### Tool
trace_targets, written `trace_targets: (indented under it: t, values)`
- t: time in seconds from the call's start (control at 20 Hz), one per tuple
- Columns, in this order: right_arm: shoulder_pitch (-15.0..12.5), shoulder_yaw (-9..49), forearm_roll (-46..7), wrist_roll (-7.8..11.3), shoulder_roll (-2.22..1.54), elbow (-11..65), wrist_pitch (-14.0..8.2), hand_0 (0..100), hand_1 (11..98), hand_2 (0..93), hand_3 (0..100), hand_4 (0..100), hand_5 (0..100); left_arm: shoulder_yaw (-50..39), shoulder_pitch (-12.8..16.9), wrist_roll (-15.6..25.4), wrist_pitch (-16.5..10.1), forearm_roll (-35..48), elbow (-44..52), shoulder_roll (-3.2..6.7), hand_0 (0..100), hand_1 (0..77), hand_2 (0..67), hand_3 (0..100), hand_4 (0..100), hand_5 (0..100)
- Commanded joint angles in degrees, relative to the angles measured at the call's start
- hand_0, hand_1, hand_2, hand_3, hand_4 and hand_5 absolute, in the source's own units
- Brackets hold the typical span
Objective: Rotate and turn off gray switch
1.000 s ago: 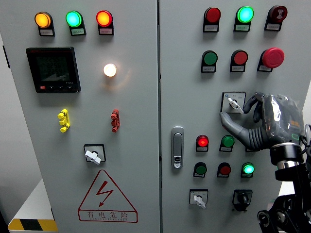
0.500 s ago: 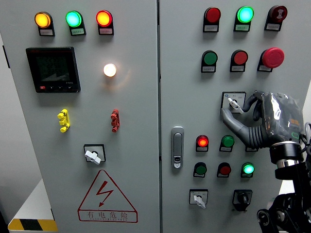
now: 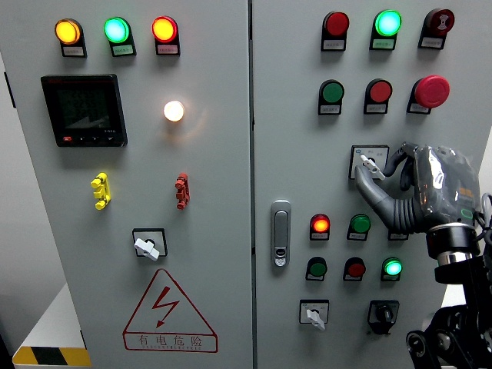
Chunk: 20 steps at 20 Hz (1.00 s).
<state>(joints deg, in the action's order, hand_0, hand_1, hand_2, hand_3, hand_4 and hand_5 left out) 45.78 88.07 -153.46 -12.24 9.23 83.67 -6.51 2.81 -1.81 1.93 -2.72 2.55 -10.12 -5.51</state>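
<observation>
The gray rotary switch (image 3: 369, 162) sits on a black square plate on the right door of the panel, its lever pointing down and to the right. My right hand (image 3: 377, 174) comes up from the lower right and is at the switch. Its thumb (image 3: 367, 184) lies over the plate's lower left corner. The curled fingers (image 3: 397, 160) are at the plate's right edge. The lever lies between thumb and fingers, with a gap still visible. My left arm is out of view.
Red and green push buttons (image 3: 320, 224) and lamps surround the switch. A red mushroom button (image 3: 431, 91) is above it. Two more gray switches (image 3: 146, 246) (image 3: 313, 314), a black knob (image 3: 382, 313) and the door handle (image 3: 281, 232) sit lower on the panel.
The right hand's thumb has risen up and to the right, from below the switch plate to its lower edge, narrowing the gap around the lever. The lever has not turned.
</observation>
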Motion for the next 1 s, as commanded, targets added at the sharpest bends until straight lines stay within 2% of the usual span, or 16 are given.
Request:
trace_targets:
  t: [0.0, 0.35, 0.6, 0.95]
  values:
    - [0.1, 0.0, 0.0, -0.59, 0.0, 0.09, 0.0, 25, 31.8, 69.2, 95, 87, 100, 0.0, -0.03, 0.0, 0.0, 0.0, 0.01, -0.03, 0, 0.0, 10.4, 21, 13, 13]
    - [0.19, -0.44, 0.0, -0.86, 0.0, 0.0, 0.0, 26, 32.6, 69.3, 95, 87, 100, 0.0, -0.03, 0.0, 0.0, 0.0, 0.01, -0.03, 0, 0.0, 10.4, 21, 13, 13]
    - [0.28, -0.71, 0.17, -1.91, 0.0, 0.09, 0.0, 27, 32.9, 69.5, 95, 87, 100, 0.0, -0.03, 0.0, 0.0, 0.0, 0.01, 0.06, 0, 0.0, 10.4, 21, 13, 13]
    - [0.36, -0.8, 0.26, -2.0, 0.0, 0.09, -0.35, 27, 33.9, 71.0, 95, 85, 100, 0.0, -0.03, 0.0, 0.0, 0.0, 0.01, 0.06, 0, 0.0, 10.4, 21, 13, 13]
